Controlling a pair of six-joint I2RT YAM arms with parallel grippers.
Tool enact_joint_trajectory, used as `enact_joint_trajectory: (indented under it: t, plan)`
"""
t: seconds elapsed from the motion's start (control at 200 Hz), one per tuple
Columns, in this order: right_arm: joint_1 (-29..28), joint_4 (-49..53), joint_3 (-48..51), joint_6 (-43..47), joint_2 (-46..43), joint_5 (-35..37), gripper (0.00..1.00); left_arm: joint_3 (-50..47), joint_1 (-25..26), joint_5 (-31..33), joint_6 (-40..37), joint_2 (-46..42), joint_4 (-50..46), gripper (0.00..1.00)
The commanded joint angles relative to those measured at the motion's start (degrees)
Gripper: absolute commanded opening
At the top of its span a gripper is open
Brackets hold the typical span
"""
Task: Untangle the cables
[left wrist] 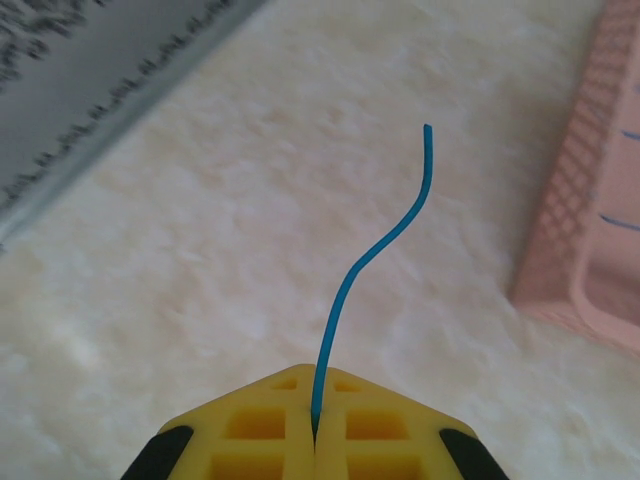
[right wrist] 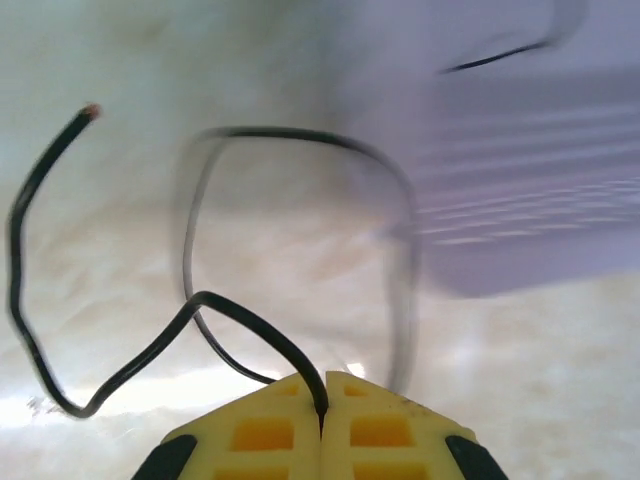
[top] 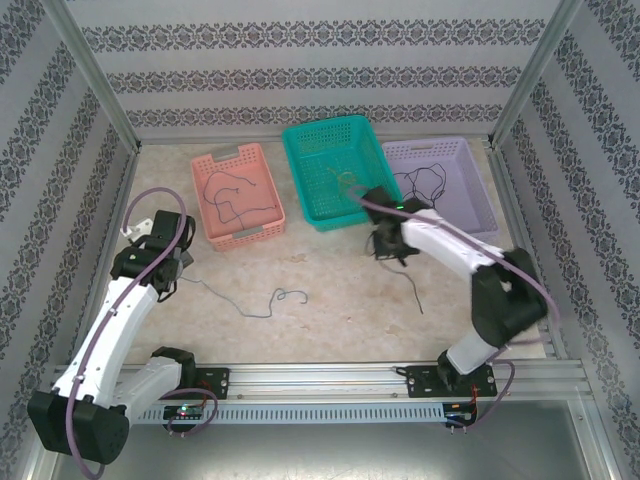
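Observation:
My left gripper (left wrist: pixel 315 425) is shut on one end of a thin blue cable (left wrist: pixel 375 250), whose short free end curves up ahead of the yellow fingers. In the top view this gripper (top: pixel 172 272) is well above the table by the pink basket, and the blue cable (top: pixel 245 305) trails right across the table. My right gripper (right wrist: pixel 322 405) is shut on a black cable (right wrist: pixel 120 370) that loops out to the left. From above, the right gripper (top: pixel 388 250) is in front of the teal basket and the black cable (top: pixel 412 290) hangs down toward the table.
Three baskets stand at the back: pink (top: pixel 262 228) with dark wires, teal (top: pixel 300 150) with a yellowish wire, lavender (top: pixel 470 205) with black wires. The pink basket (left wrist: pixel 590 230) is close on my left gripper's right. The lavender basket (right wrist: pixel 530 180) is ahead of my right gripper. Patterned walls enclose the table.

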State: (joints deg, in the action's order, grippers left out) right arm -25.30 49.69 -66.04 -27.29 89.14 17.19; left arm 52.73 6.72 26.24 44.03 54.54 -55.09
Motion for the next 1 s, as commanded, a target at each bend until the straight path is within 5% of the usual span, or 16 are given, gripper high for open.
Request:
enact_joint_trajectory:
  t: [0.0, 0.21, 0.53, 0.644, 0.834, 0.999]
  plan:
    - [3.10, 1.27, 1.14, -1.25, -6.40, 1.48, 0.00, -0.34, -2.60, 4.75, -3.85, -1.05, -1.09, 0.00]
    - [-2.56, -2.87, -0.41, 4.44, -7.13, 0.22, 0.00, -1.87, -2.98, -6.12, -1.47, -0.14, 5.00, 0.00]
    - [-11.56, -3.45, -3.48, 1.04, 5.40, -0.57, 0.00, -1.21, -2.95, -10.34, 2.03, -0.18, 4.29, 0.00]
    - [-13.81, 0.37, -6.94, -2.51, 8.37, -0.65, 0.40, -1.19, -2.94, -12.26, 4.15, -0.67, 3.74, 0.00]
    - [-20.61, 6.83, -9.24, -18.36, 4.19, -3.03, 0.48, -1.65, -2.94, -14.30, 8.40, -2.11, 2.74, 0.00]
    - [-23.60, 0.48, -3.14, -43.52, 2.91, -21.21, 0.41, -1.40, -2.99, -15.99, 9.85, -2.66, 2.17, 0.00]
